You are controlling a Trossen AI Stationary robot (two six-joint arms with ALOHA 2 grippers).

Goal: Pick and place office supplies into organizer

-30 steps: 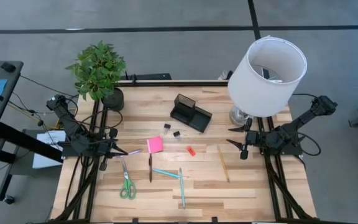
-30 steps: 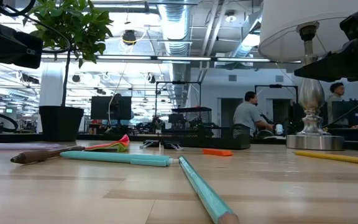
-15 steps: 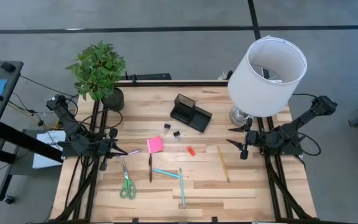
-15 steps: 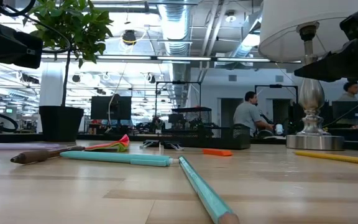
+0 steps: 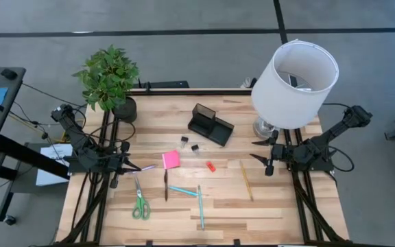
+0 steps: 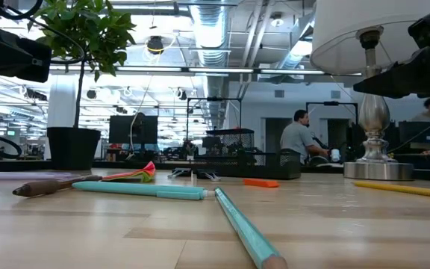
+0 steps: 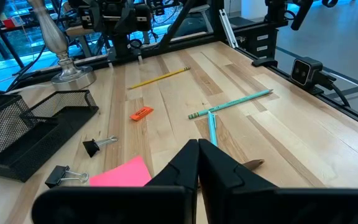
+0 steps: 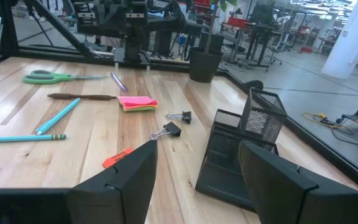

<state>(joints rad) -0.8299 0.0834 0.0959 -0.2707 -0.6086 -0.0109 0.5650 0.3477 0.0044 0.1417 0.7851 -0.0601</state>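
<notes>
The black mesh organizer (image 5: 210, 123) stands at the table's far middle. In front of it lie two black clips (image 5: 189, 144), a pink sticky-note pad (image 5: 171, 160), a red eraser (image 5: 210, 166), a black pen (image 5: 165, 184), a teal pen, a teal pencil, a yellow pencil (image 5: 246, 180) and green-handled scissors (image 5: 140, 202). My left gripper (image 5: 137, 167) hovers shut at the table's left, beside the pad, over a pale pen (image 5: 147, 167). My right gripper (image 5: 254, 150) hangs open at the right, near the lamp's base, with nothing between its fingers (image 8: 135, 171).
A white lamp (image 5: 295, 82) stands at the far right corner and a potted plant (image 5: 108, 79) at the far left. Bare wood lies along the near edge (image 5: 204, 233). People (image 6: 298, 138) show in the room beyond the table.
</notes>
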